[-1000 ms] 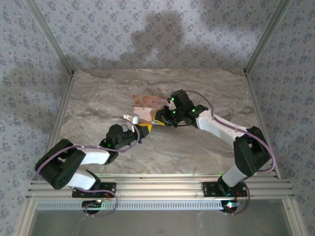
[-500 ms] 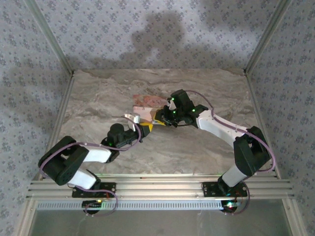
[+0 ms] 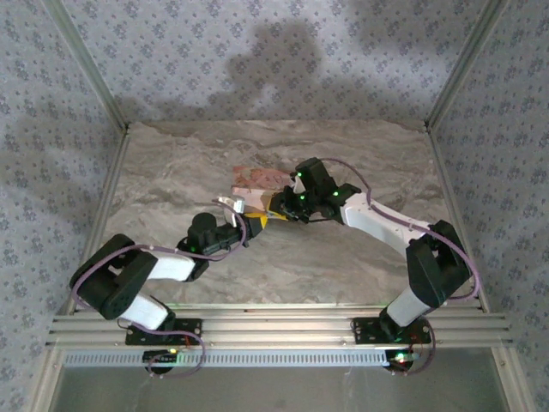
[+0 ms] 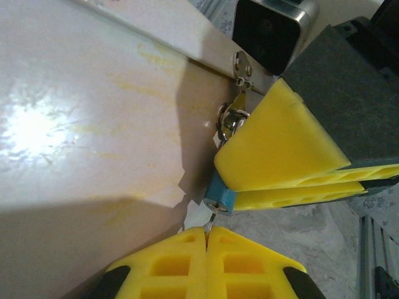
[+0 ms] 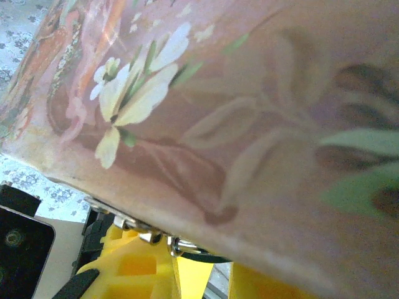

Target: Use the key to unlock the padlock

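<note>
The padlock point(image 4: 219, 199) (blue) sits just beyond left claw point(image 4: 207, 240), key point(image 4: 211, 222) between.

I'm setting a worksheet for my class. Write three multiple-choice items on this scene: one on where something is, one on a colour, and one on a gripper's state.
1. Where does the right gripper meet the left gripper?
A) beside the floral box
B) at the far right corner
C) over the arm bases

2. What colour is the body of the padlock?
A) red
B) blue
C) black

3. How do the left gripper's fingers stand?
A) wide open
B) shut on the key
C) shut on a cloth

Answers:
1 A: in the top view both arms converge next to the box.
2 B: the left wrist view shows blue between the right gripper's yellow fingers.
3 B: the fingers press together on a thin metal blade that leads to the padlock.
</note>
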